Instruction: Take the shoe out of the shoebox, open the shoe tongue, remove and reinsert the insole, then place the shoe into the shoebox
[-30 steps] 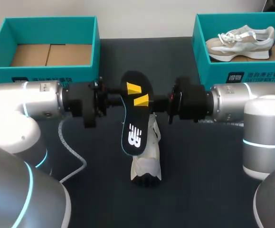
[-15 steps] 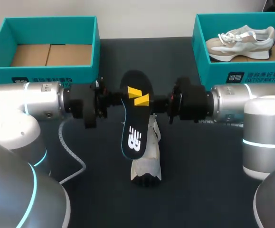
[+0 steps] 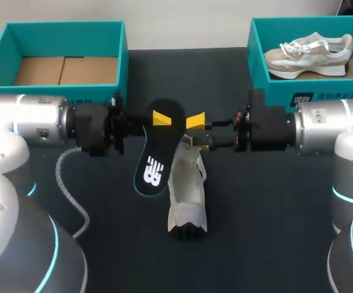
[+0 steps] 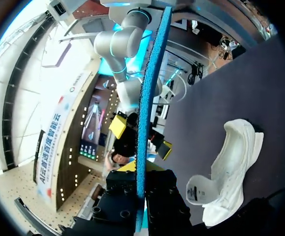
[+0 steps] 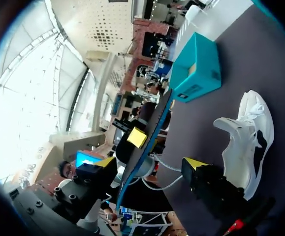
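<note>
Head view: the left gripper (image 3: 162, 118) is clamped on the far end of the insole (image 3: 154, 166). The right gripper (image 3: 199, 133) stands open just beside it. The shoe (image 3: 187, 195) lies mid-table (image 3: 274, 238), unheld.

Left wrist view: the insole (image 4: 149, 98) runs edge-on between the closed fingers.

Right wrist view: the shoe (image 5: 248, 142) lies beside the open fingers.

Risk: gripped at one end only, the insole may pivot or slip. The unrestrained shoe may slide during insertion.

You looked down from behind over the whole table (image 3: 274, 238); your wrist cameras faced each other closely, sharing the shoe (image 4: 231, 169).
</note>
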Action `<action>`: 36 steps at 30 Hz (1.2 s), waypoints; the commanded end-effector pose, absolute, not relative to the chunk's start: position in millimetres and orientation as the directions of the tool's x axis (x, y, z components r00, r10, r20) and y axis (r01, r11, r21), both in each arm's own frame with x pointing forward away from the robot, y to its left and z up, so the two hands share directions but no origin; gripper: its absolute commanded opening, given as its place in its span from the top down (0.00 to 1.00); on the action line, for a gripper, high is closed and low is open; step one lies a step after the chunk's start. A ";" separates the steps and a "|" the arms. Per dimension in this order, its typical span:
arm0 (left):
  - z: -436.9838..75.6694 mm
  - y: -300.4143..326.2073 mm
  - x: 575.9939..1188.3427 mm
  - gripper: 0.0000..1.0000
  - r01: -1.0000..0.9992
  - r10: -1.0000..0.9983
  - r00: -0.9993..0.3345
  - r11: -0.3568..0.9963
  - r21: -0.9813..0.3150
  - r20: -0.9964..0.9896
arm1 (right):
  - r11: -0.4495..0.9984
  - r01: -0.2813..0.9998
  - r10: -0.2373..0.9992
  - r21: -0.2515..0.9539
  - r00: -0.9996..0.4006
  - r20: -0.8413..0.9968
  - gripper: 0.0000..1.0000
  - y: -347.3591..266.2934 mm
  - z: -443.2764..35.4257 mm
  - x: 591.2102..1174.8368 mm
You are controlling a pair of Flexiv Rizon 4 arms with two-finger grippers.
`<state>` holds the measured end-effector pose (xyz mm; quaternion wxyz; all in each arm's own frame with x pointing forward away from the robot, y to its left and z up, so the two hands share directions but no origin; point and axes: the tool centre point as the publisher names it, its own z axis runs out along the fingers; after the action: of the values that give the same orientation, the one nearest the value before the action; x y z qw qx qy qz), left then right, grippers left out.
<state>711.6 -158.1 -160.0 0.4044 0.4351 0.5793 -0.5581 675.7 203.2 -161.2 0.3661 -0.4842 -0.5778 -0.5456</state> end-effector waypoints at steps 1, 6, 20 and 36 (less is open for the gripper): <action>-153.6 -142.7 700.4 1.00 0.937 0.083 -0.347 -0.004 -0.349 -0.934 | 0.005 0.933 0.255 0.360 -0.349 0.902 0.00 187.0 -151.2 666.9; -151.8 -139.3 689.4 1.00 0.899 0.089 -0.433 -0.029 -0.437 -0.897 | 0.088 0.832 0.262 0.548 -0.550 0.793 0.00 183.5 -148.3 665.4; -154.4 -138.8 684.4 1.00 0.879 0.103 -0.469 -0.044 -0.475 -0.877 | 0.083 0.808 0.299 0.583 -0.579 0.759 0.00 182.3 -146.5 666.5; -154.4 -138.8 684.4 1.00 0.879 0.103 -0.469 -0.044 -0.475 -0.877 | 0.402 0.372 0.354 0.837 -0.906 0.233 0.00 156.8 -156.4 663.5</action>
<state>685.5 -139.2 -154.3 0.3227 0.4016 0.6110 -0.6011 673.3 164.4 -161.9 0.1138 -0.2901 -0.7686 -0.5587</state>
